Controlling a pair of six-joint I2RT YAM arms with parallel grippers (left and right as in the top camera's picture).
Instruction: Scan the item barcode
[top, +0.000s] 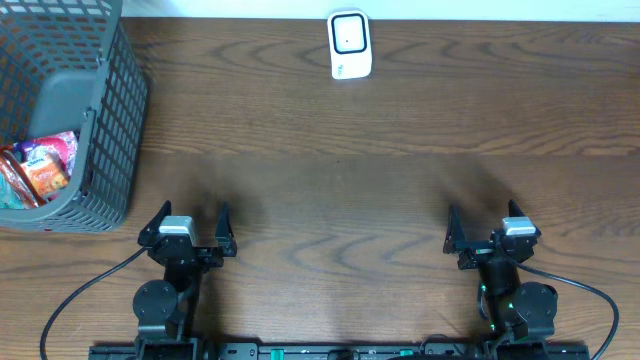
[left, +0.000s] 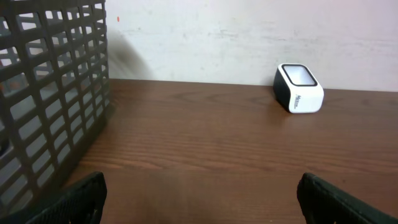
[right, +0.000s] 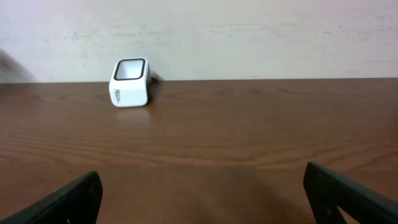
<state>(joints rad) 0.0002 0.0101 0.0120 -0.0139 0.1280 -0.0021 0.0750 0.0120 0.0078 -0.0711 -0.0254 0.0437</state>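
Overhead: snack packets (top: 38, 165) heaped in basket (top: 118, 120) at left edge of frame. They lie up-left of left gripper (top: 193, 212), far left of right gripper (top: 483, 214). Left arm nearer. Packets' long axis and barcode face: cannot tell. Both grippers spread wide, empty. Top centre: scanner (top: 350, 45), long axis up-down in frame.

Left wrist: basket wall fills left of frame, packets hidden. Scanner upper right, window tilted upward.

Right wrist: scanner upper left. No item visible.

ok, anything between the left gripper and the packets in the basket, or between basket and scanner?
The mesh wall of the basket stands between the open left gripper and the packets, so the approach likely has to come over the rim. From basket to scanner, only bare table shows.
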